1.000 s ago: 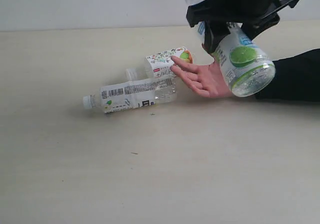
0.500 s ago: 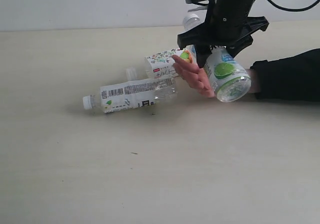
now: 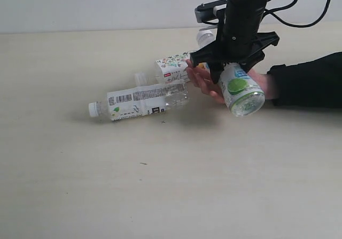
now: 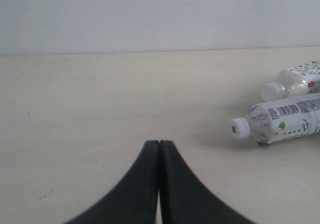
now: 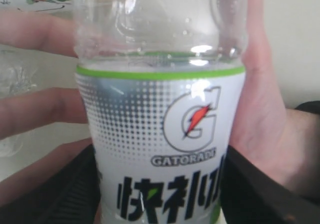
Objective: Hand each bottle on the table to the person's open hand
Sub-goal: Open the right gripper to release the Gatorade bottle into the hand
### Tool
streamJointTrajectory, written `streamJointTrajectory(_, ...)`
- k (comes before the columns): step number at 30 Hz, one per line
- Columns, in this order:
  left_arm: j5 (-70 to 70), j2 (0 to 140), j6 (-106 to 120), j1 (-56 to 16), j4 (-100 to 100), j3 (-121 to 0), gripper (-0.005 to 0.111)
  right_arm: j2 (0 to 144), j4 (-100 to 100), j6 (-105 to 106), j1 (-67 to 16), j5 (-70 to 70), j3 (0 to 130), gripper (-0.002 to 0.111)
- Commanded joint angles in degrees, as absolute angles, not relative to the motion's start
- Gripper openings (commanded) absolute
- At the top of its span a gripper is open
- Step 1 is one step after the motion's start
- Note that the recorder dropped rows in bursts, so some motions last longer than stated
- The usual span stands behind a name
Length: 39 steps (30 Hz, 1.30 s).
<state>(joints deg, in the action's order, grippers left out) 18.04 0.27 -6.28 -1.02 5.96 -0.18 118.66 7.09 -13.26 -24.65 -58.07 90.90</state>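
My right gripper (image 3: pixel 228 68) (image 5: pixel 159 184) is shut on the lime-label bottle (image 3: pixel 241 91) (image 5: pixel 161 103), holding it tilted just over the person's open hand (image 3: pixel 211 86) (image 5: pixel 260 119). I cannot tell whether the bottle touches the palm. The hand rests palm up on the table (image 3: pixel 160 175), its black sleeve (image 3: pixel 307 81) leading off to the right. The barcode-label bottle (image 3: pixel 140 101) (image 4: pixel 280 124) lies on its side left of the hand. Behind it lies the fruit-label bottle (image 3: pixel 173 68) (image 4: pixel 295 81). My left gripper (image 4: pixel 159 145) is shut and empty, well above the table, out of the exterior view.
A pale wall (image 3: pixel 107 6) rises behind the table's far edge. Black cables (image 3: pixel 304 20) loop off the right arm above the sleeve. A few dark specks (image 3: pixel 143 163) mark the tabletop in front of the bottles.
My right gripper has come down and leftward with the lime-label bottle, from above the person's wrist to just over the palm. The hand and the two lying bottles have stayed put.
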Motion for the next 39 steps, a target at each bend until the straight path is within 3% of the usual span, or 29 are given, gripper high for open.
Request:
streamJointTrajectory(1,17.82,0.00,-6.36,-1.24,5.65,0.00,0.003,118.66,8.19,-12.75,-24.21,-56.85,91.25,0.010)
streamJointTrajectory(13,17.82,0.00,-6.36,-1.24,5.65,0.00,0.003,118.66,7.90,-10.34,-24.33,-57.36,91.25,0.080)
streamJointTrajectory(17,17.82,0.00,-6.36,-1.24,5.65,0.00,0.003,118.66,7.76,-10.34,-24.33,-57.36,91.25,0.093)
streamJointTrajectory(29,17.82,0.00,-6.36,-1.24,5.65,0.00,0.003,117.97,8.20,-10.09,-24.33,-56.68,91.25,0.096)
streamJointTrajectory(39,17.82,0.00,-6.36,-1.24,5.65,0.00,0.003,109.18,7.74,-9.07,-24.33,-59.26,91.25,0.096)
